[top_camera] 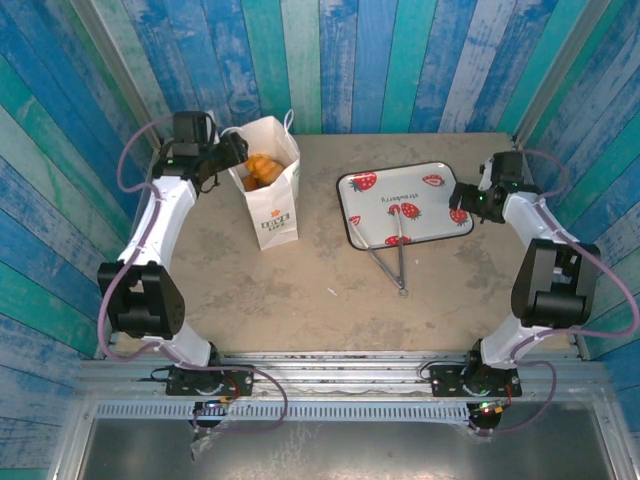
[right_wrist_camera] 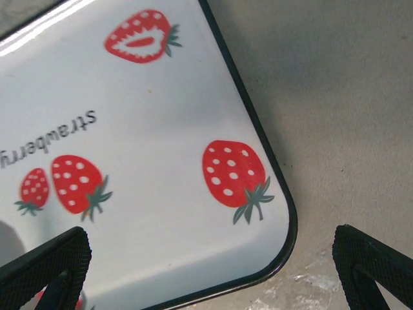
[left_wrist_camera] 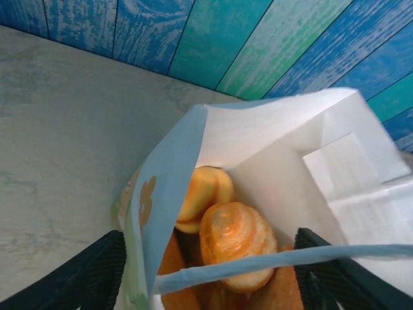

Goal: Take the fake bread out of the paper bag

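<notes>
The white paper bag [top_camera: 272, 195] stands open at the back left of the table, with orange fake bread [top_camera: 262, 168] inside. My left gripper [top_camera: 238, 152] hangs at the bag's mouth. In the left wrist view several glossy bread pieces [left_wrist_camera: 235, 236] lie in the bag [left_wrist_camera: 258, 135] under a loop handle [left_wrist_camera: 258, 261]. The left gripper [left_wrist_camera: 210, 258] is open: one finger [left_wrist_camera: 97, 271] is outside the logo wall, the other is on the bag's inner side. It grips nothing. My right gripper [top_camera: 462, 200] is open and empty above the tray's corner [right_wrist_camera: 210, 258].
A white strawberry-printed tray [top_camera: 440, 205] lies at the back right; its black-rimmed corner [right_wrist_camera: 284, 245] is under the right gripper. Metal tongs [top_camera: 395, 262] rest across the tray's front edge onto the table. Blue plank walls close in the back and sides.
</notes>
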Controlling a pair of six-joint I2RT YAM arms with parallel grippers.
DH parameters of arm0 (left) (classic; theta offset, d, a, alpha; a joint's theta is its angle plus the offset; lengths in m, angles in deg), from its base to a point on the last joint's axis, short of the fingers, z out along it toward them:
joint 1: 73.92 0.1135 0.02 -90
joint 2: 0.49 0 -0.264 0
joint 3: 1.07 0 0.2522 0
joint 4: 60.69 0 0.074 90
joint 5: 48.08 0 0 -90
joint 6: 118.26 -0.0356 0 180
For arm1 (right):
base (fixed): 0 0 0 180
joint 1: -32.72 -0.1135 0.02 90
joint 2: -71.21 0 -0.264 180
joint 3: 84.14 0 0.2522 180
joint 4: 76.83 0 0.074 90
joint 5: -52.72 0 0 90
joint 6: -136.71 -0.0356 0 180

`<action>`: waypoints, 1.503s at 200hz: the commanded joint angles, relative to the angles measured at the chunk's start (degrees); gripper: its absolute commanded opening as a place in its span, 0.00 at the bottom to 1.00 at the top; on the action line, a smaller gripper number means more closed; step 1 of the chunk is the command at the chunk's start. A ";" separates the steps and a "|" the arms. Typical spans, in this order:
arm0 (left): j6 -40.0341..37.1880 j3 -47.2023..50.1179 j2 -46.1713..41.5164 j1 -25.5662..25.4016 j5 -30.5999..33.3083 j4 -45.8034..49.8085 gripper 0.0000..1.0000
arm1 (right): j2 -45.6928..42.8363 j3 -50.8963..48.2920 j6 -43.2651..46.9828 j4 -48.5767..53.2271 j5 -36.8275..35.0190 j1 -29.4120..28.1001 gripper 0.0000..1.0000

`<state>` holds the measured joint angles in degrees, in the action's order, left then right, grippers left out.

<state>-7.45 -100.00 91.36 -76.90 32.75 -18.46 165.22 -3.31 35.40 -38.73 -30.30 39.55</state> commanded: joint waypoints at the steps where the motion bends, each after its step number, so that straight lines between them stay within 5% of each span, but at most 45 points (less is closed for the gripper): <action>1: -1.47 -2.34 2.59 0.15 1.59 2.62 0.61 | -3.62 -0.61 -0.76 2.41 -1.71 -1.50 1.00; 116: -2.81 -9.26 9.62 0.17 0.80 4.18 0.01 | -16.54 -3.62 -0.75 5.65 -3.56 -6.50 1.00; 215: -18.21 -31.05 19.82 0.17 2.33 6.70 0.00 | -31.69 -24.25 -5.65 -3.65 -9.92 -20.30 1.00; 300: -29.13 -31.03 22.17 -3.45 5.37 -0.60 0.00 | -42.93 -39.14 -15.09 -5.35 -18.43 -34.26 1.00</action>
<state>-32.82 -129.79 111.27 -78.21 36.59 -11.73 122.21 -40.80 24.67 -43.47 -44.20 8.76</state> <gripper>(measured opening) 0.051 0.998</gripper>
